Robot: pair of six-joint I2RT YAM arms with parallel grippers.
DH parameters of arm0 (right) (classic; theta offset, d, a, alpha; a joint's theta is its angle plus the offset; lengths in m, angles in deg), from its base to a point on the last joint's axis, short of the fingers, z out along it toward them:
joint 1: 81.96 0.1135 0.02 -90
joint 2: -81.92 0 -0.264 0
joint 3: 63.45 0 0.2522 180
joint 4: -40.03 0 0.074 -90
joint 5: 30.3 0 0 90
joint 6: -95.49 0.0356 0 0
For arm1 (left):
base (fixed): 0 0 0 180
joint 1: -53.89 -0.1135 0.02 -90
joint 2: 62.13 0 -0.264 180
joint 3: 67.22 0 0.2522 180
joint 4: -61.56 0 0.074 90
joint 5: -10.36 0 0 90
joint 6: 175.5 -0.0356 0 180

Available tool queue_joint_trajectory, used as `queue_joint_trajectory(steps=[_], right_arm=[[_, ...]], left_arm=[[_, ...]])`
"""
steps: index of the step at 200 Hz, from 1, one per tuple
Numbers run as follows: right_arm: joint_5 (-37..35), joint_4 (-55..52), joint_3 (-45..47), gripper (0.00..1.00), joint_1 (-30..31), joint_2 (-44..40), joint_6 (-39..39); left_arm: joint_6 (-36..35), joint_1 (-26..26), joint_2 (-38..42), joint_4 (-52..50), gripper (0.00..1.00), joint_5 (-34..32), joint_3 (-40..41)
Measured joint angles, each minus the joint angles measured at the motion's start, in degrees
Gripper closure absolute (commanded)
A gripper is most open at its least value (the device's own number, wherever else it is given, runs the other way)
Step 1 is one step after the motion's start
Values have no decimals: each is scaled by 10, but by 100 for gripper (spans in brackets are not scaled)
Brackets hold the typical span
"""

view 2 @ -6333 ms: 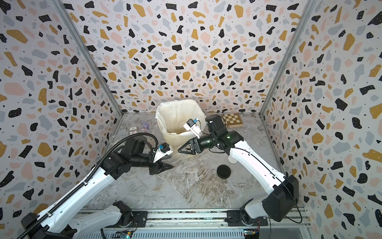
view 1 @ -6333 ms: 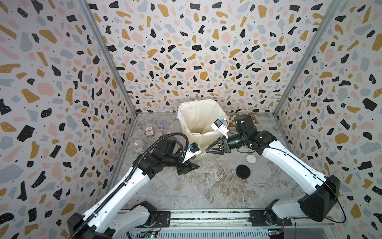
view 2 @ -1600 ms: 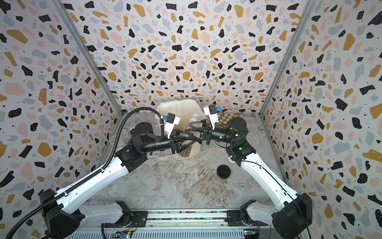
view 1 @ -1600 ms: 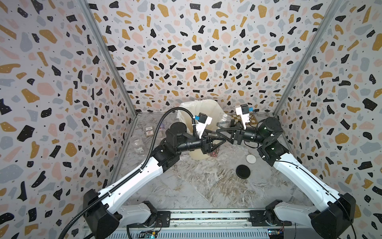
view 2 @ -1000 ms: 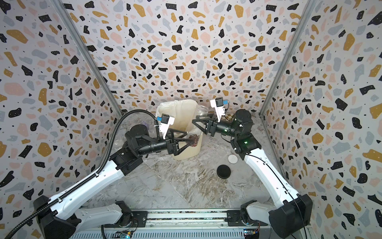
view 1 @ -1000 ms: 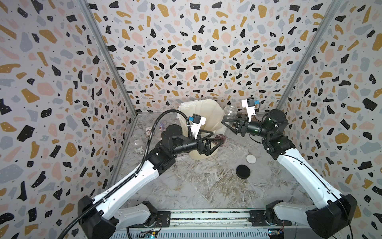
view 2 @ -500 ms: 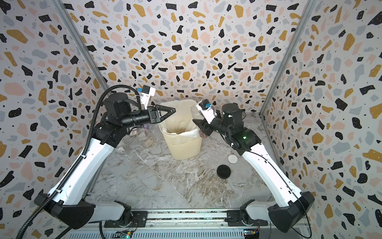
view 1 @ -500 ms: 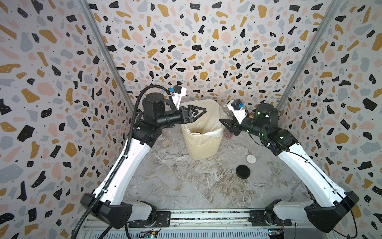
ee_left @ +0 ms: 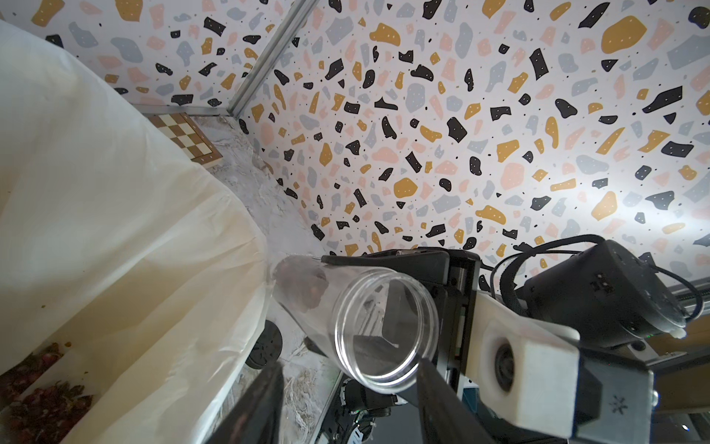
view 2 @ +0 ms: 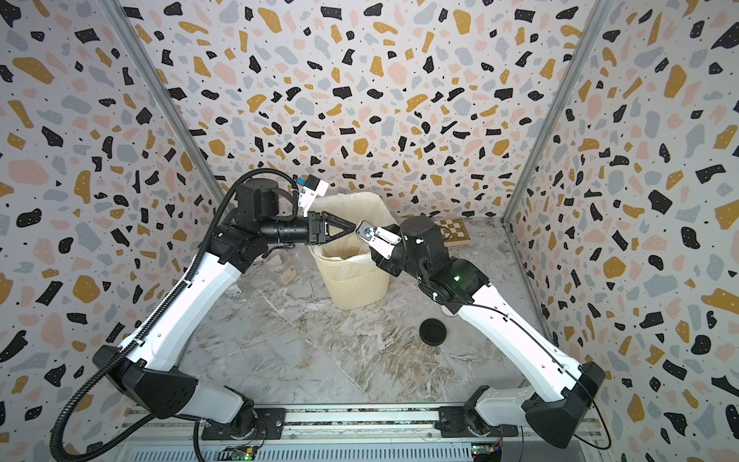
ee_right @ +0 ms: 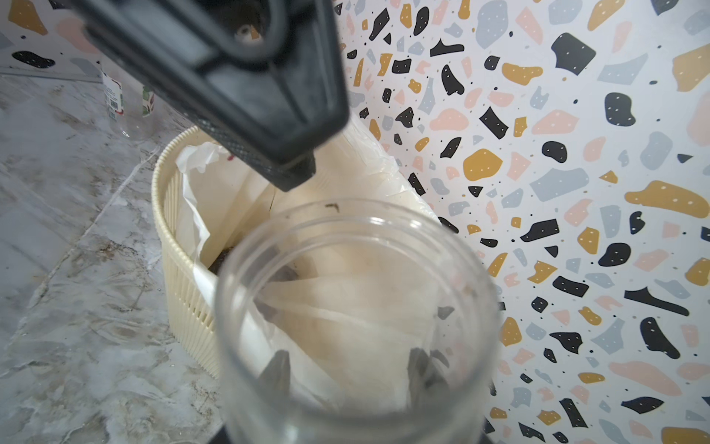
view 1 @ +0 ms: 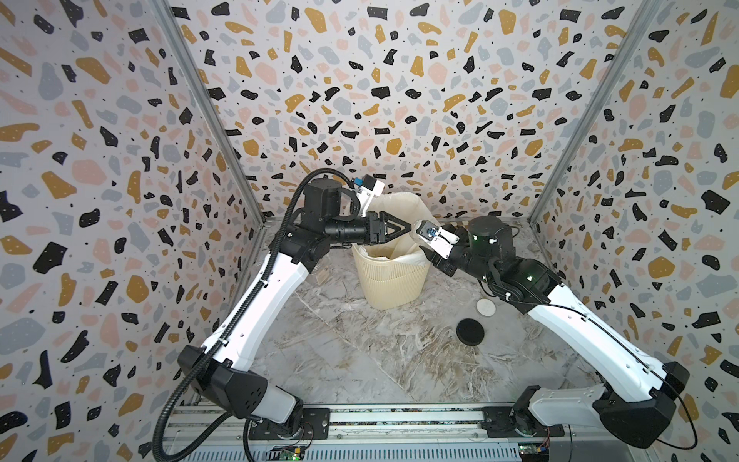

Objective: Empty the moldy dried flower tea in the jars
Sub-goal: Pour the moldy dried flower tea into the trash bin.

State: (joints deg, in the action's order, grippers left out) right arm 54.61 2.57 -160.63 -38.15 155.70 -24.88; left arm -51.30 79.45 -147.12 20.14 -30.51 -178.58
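1. Moldy dried flower tea (ee_left: 42, 388), small reddish-brown buds, lies at the bottom of the white bag (ee_left: 115, 192); a few buds sit in the closed end of a clear cylindrical jar (ee_left: 330, 307).
2. Nearest, a round black lid (view 1: 470, 331) and a round white lid (view 1: 486, 307) lie on the grey marbled tabletop (view 1: 360, 360).
3. Behind them stands the cream ribbed bin (view 1: 394, 284).
4. Above its right rim the right tool (ee_right: 347, 369) grips the jar, open and nearly on its side.
5. The left tool (view 1: 406, 229), jaws half apart and empty, is just beside the jar's mouth.
6. Far back lies a checkered board (view 2: 456, 232).
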Motion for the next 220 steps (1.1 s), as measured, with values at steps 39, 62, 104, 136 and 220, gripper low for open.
queue_joint_trajectory(steps=[39,62,104,136,220], right_arm=[[-37,-15,0,60,17,2,-7],[-49,-20,-1,61,26,3,-9],[-62,-23,-2,62,40,3,-10],[-69,-23,-2,63,46,3,-10],[-125,-38,-11,63,59,21,-11]], left_arm=[[-23,12,-13,-29,60,-6,-26],[-36,17,-21,-43,65,-12,-35],[-50,25,-33,-58,74,-18,-35],[-60,28,-35,-73,80,-28,-36],[-91,35,-35,-101,89,-73,-45]])
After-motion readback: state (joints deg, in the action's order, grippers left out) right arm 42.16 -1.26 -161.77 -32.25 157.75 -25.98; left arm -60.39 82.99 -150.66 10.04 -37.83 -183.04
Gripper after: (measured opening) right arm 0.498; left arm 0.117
